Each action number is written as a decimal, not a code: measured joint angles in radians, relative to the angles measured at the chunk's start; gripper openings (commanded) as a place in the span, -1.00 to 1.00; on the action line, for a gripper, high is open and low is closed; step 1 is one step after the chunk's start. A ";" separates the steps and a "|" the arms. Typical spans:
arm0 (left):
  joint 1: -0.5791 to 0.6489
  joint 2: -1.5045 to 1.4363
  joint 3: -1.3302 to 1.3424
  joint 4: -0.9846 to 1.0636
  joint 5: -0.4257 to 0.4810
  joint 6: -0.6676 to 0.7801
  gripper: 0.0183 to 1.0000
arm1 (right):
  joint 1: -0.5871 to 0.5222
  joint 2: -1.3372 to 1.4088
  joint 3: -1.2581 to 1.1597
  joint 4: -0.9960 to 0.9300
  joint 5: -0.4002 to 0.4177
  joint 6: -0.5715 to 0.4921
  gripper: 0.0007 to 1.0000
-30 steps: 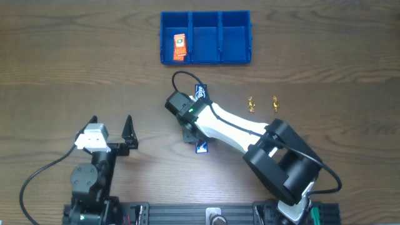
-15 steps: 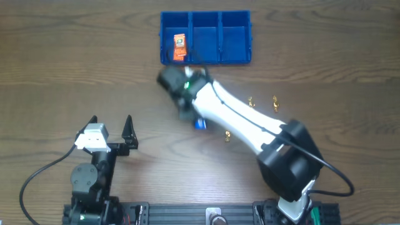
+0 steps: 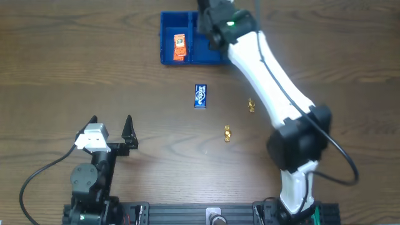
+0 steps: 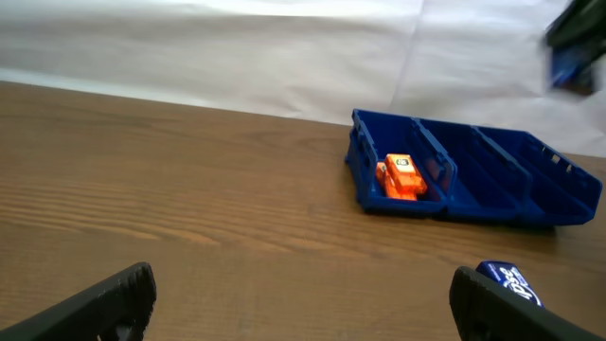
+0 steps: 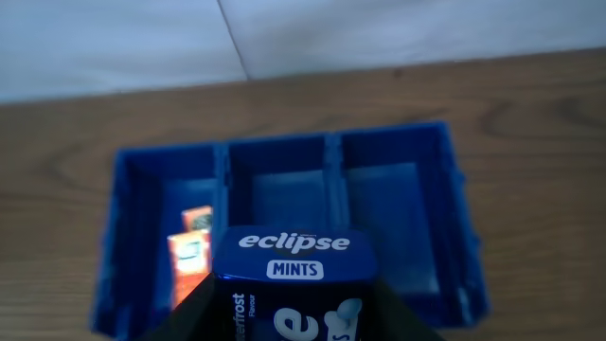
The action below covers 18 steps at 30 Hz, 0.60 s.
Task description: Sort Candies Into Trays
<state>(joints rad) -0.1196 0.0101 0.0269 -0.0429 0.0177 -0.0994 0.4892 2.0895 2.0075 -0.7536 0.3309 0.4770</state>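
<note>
The brown worktop (image 3: 75,75) is the biggest thing here. The long white right arm (image 3: 275,81) reaches from the near right side all the way to the far middle. The small left arm (image 3: 94,156) sits at the near left, well apart from the candies, and its pincer (image 3: 111,122) is spread wide with nothing in it. At the far middle sits the blue tray (image 3: 187,61), which has three bins side by side. The right pincer (image 5: 294,317) is up above the tray and is pinching a blue mint box (image 5: 289,270). The box looks lined up with the middle bin, near its front wall, but I cannot be sure of that. Two orange boxes lie in the left bin. The middle and right bins hold nothing yet. A second blue box (image 3: 200,96) lies flat on the worktop, near the tray on its near side. Two little gold candies lie to the right of it, one (image 3: 251,105) just beside the right arm and one (image 3: 227,133) a bit nearer. So I think the job is early on. Two candies are sorted and one is about to be dropped in. The second blue box and the gold candies are yet to be picked up.
</note>
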 measured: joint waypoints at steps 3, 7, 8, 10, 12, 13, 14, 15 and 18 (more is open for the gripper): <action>0.000 0.000 0.000 0.000 0.000 0.000 1.00 | 0.007 0.099 -0.002 0.026 -0.002 -0.015 -0.46; 0.000 0.000 0.000 0.000 0.000 0.000 1.00 | 0.011 0.179 -0.006 0.059 -0.003 -0.023 -0.43; 0.000 0.000 0.000 0.000 0.000 0.000 1.00 | 0.010 0.190 -0.006 0.066 -0.002 -0.024 -0.43; 0.000 0.000 0.000 0.000 0.000 0.000 1.00 | 0.010 0.195 -0.006 0.072 -0.002 -0.026 -0.42; 0.000 0.000 0.000 0.000 0.000 0.000 1.00 | 0.011 0.195 -0.006 0.083 0.000 -0.027 -0.41; 0.000 0.000 0.000 0.000 0.000 0.000 1.00 | 0.011 0.195 -0.006 0.091 0.000 -0.027 -0.37; 0.000 0.000 0.000 0.000 0.000 0.000 1.00 | 0.011 0.195 -0.006 0.093 -0.001 -0.027 -0.22; 0.000 0.000 0.000 0.000 0.000 0.000 0.99 | 0.011 0.195 -0.006 0.094 -0.001 -0.028 0.08; 0.000 0.000 0.000 0.000 0.000 0.000 0.99 | 0.013 0.195 -0.006 0.103 0.001 -0.030 1.00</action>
<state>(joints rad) -0.1196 0.0101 0.0269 -0.0425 0.0177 -0.0994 0.5018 2.2841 2.0010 -0.6510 0.3317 0.4473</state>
